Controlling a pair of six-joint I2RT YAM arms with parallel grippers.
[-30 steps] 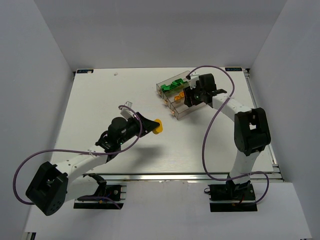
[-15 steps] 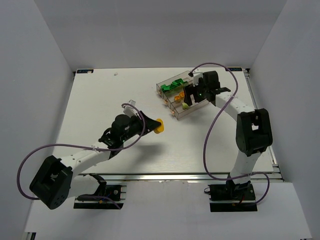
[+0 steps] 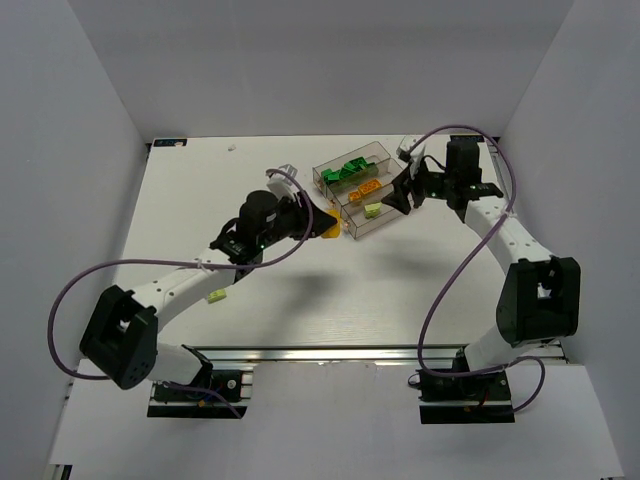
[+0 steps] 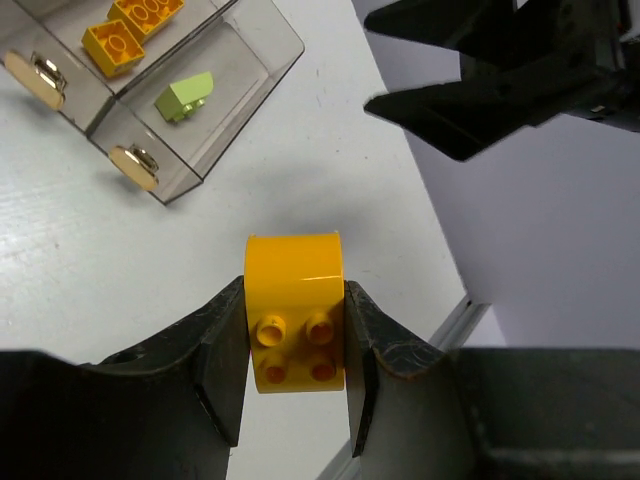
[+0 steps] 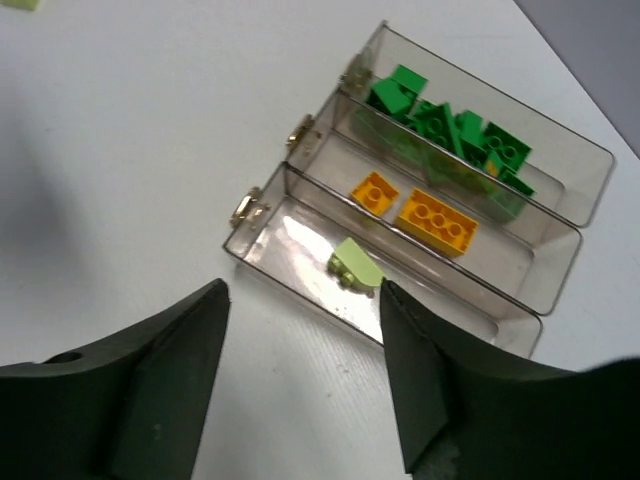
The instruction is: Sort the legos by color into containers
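Note:
The clear three-trough tray (image 3: pixel 322 172) lies at the back right. Its far trough holds several green bricks (image 3: pixel 347 169), the middle one two orange bricks (image 3: pixel 366 189), the near one a pale yellow-green brick (image 3: pixel 372 209). My left gripper (image 3: pixel 322 224) is shut on a yellow-orange brick (image 4: pixel 295 310) and holds it above the table, just left of the tray's near end (image 4: pixel 160 185). My right gripper (image 5: pixel 302 292) is open and empty, above the tray's right end, with the pale brick (image 5: pixel 357 267) between its fingertips in that view.
Another pale yellow-green brick (image 3: pixel 214 296) lies on the table beside the left arm's forearm. The right gripper's black fingers (image 4: pixel 470 95) show at the upper right of the left wrist view. The table's right edge rail runs near the right arm.
My left arm has carried the yellow-orange brick right and farther back, up to the tray. My right gripper has risen higher over the tray, leaving the pale brick in the near trough.

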